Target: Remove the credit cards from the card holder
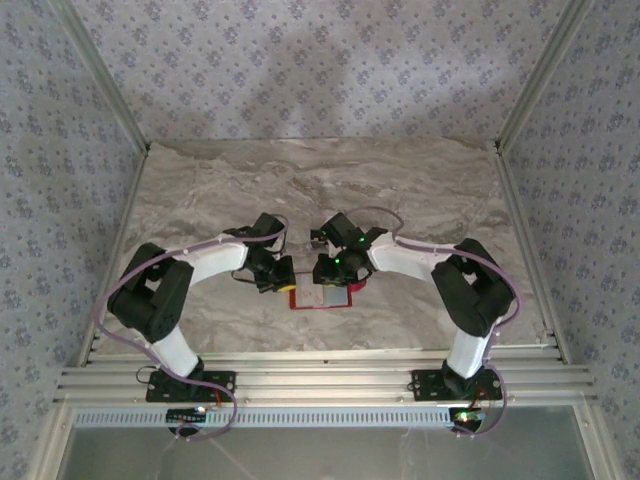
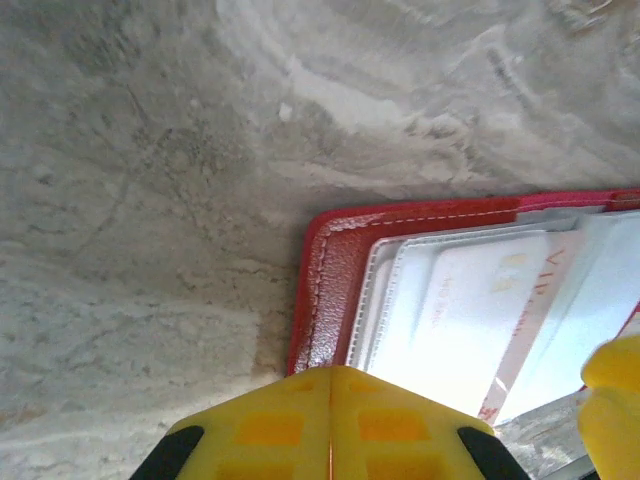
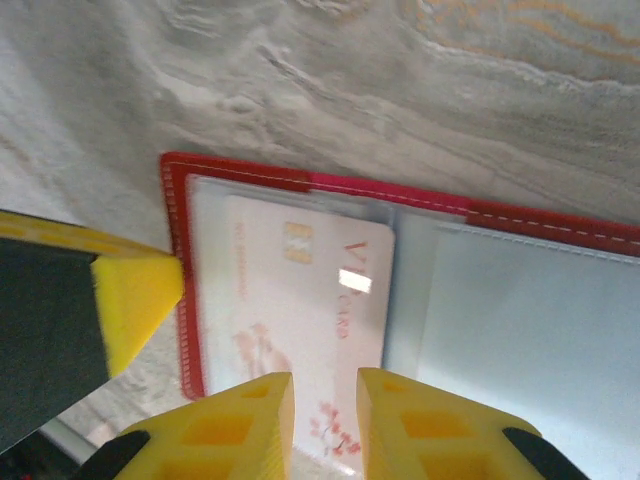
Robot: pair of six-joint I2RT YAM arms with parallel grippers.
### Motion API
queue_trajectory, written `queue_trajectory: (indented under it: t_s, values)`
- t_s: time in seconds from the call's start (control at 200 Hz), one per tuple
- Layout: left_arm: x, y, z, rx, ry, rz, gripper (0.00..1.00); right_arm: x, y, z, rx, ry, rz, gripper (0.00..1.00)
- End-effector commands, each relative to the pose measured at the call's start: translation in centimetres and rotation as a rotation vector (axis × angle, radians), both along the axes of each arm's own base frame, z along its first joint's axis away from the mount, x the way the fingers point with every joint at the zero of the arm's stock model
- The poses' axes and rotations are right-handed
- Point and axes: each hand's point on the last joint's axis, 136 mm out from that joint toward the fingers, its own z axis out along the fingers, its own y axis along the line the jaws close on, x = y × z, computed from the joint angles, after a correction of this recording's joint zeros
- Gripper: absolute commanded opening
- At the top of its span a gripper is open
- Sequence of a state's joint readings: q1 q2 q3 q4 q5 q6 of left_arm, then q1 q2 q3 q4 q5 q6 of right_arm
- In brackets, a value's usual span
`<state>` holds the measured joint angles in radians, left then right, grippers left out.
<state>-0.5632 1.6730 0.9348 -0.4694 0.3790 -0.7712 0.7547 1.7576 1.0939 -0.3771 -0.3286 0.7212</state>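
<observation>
The red card holder lies open and flat on the marble table between both arms. Its clear pockets hold a pale credit card with a gold chip and red "VIP" lettering, also seen as the credit card from the left wrist. My left gripper is shut, its yellow tip at the red rim of the card holder. My right gripper hovers over the card's near end, jaws a narrow gap apart, with the card showing through the gap. The left gripper's yellow finger sits against the holder's red left rim.
The marble tabletop stretches bare behind the holder. Patterned walls and metal frame posts close in the sides. An aluminium rail carrying the arm bases runs along the near edge. The right gripper's yellow finger shows at the left wrist view's lower right.
</observation>
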Motion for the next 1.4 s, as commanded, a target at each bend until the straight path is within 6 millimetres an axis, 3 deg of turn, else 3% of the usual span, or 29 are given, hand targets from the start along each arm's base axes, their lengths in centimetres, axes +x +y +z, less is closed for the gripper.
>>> queue_trajectory:
  t_s: [0.0, 0.175, 0.42, 0.8, 1.399]
  values:
    - [0.7, 0.1, 3.0, 0.015, -0.069, -0.019, 0.08, 0.2, -0.5, 1.5, 0.005, -0.025, -0.003, 0.25]
    - [0.7, -1.2, 4.4, 0.008, -0.091, -0.053, 0.08, 0.3, -0.6, 1.2, 0.025, -0.006, -0.007, 0.25]
    - [-0.1, -2.6, 2.0, 0.029, -0.046, -0.088, 0.07, 0.5, -0.7, 0.6, 0.046, 0.021, -0.014, 0.25]
    - [-1.3, -1.9, -1.9, 0.086, 0.028, -0.103, 0.06, 0.0, 0.0, -1.0, 0.093, 0.059, 0.024, 0.25]
    - [-1.9, -0.9, -2.9, 0.135, 0.041, -0.103, 0.06, -0.6, -0.2, -3.0, 0.112, 0.101, 0.031, 0.27]
